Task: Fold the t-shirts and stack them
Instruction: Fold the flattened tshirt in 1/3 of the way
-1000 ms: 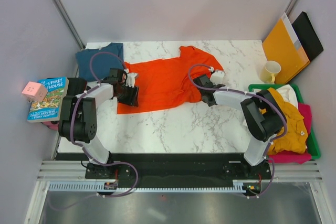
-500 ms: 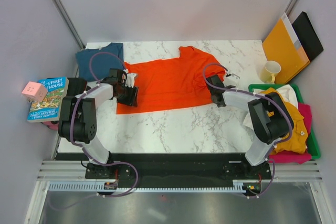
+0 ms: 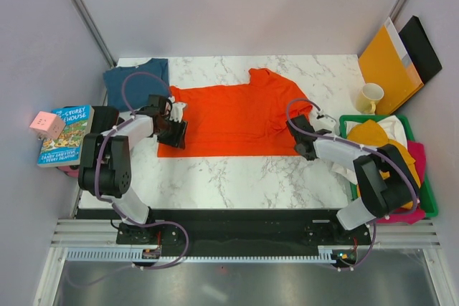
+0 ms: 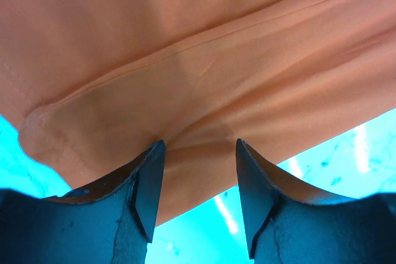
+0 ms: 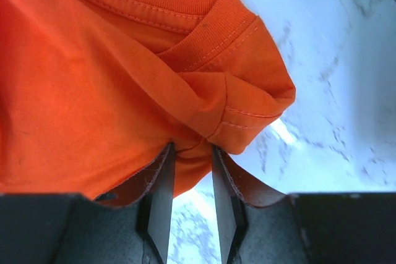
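Top view: bright orange-red cloth t-shirt (image 3: 237,116) lies spread flat across the middle of the white marble table (image 3: 237,177), collar toward the right. The left gripper (image 3: 174,128) sits on its near-left corner and the right gripper (image 3: 301,136) on its right end by the collar. Dark teal-blue folded t-shirt (image 3: 133,77) is at the far-left corner, just beside the orange one. Green plastic tray (image 3: 356,117) at the right holds heaped mustard yellow (image 3: 405,159), white (image 3: 393,128) and pink (image 3: 401,214) shirts. Pale yellow mug (image 3: 370,97) and orange-yellow paper envelope (image 3: 387,62) stand behind the tray. Colourful paperback book (image 3: 64,134) and small pink cube (image 3: 46,124) are off the table's left edge.

Left wrist: left gripper (image 4: 198,148) fingers stand apart with a fold of orange-red t-shirt (image 4: 185,29) between them; cannot tell whether it's clamped.

Right wrist: right gripper (image 5: 192,148) fingers pressed near together, pinching bunched orange-red t-shirt (image 5: 93,91) cloth just below the ribbed collar; marble table (image 5: 346,60) beyond.
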